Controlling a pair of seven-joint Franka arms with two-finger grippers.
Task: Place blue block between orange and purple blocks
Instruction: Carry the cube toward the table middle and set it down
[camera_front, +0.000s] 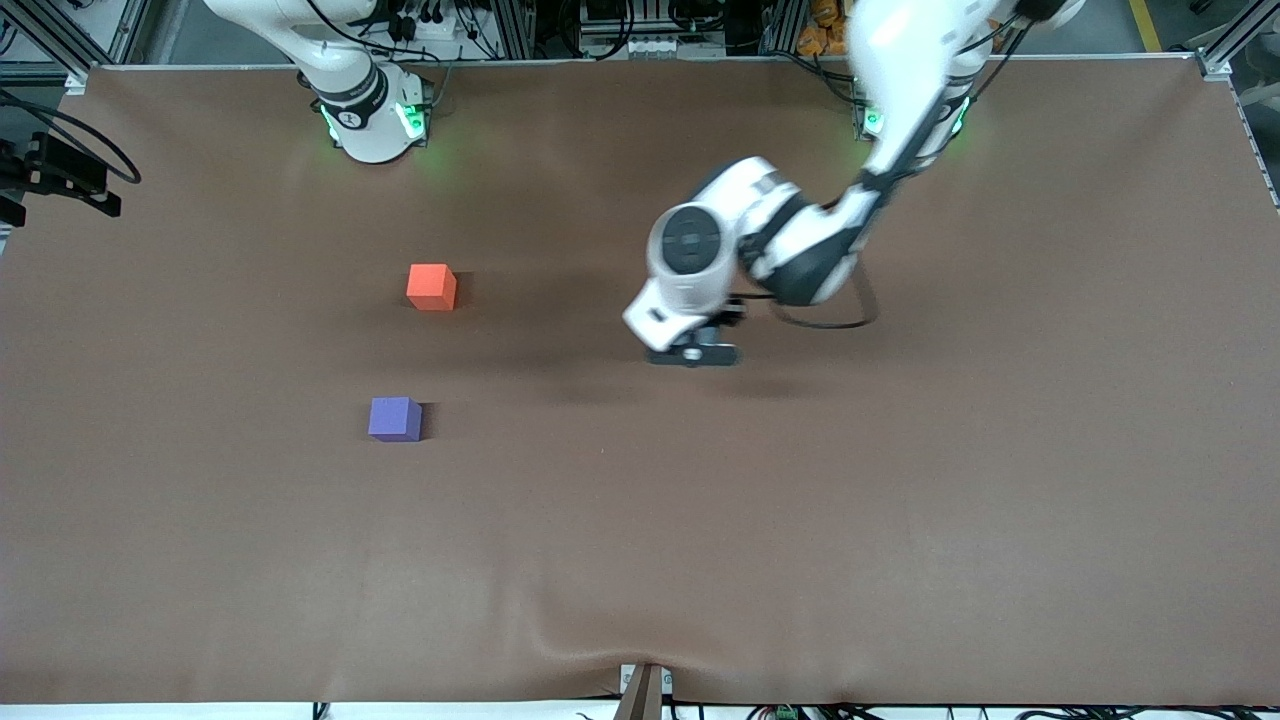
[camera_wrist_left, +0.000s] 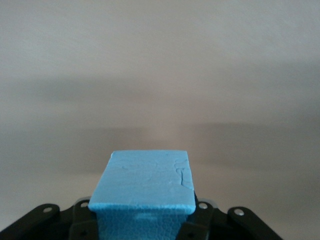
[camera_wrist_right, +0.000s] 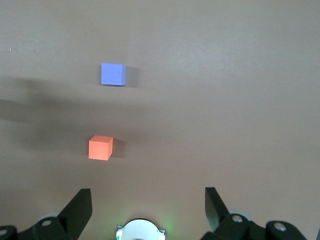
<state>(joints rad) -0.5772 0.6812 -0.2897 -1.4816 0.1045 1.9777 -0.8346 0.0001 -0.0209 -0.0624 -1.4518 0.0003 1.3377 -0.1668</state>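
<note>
The blue block (camera_wrist_left: 142, 182) is a sky-blue cube clamped between the jaws of my left gripper (camera_wrist_left: 142, 220), which is shut on it. In the front view that gripper (camera_front: 693, 352) hangs over the middle of the table, and the hand hides the blue block. The orange block (camera_front: 432, 287) and the purple block (camera_front: 395, 419) sit apart on the table toward the right arm's end, the purple one nearer the front camera. My right gripper (camera_wrist_right: 146, 192) is open and empty, high over its own base, looking down on the orange block (camera_wrist_right: 100, 148) and the purple block (camera_wrist_right: 113, 74).
A brown cloth (camera_front: 900, 500) covers the whole table. The right arm's base (camera_front: 372, 120) and the left arm's base (camera_front: 915, 125) stand along the table edge farthest from the front camera. The black thing at the front view's left edge is my right gripper.
</note>
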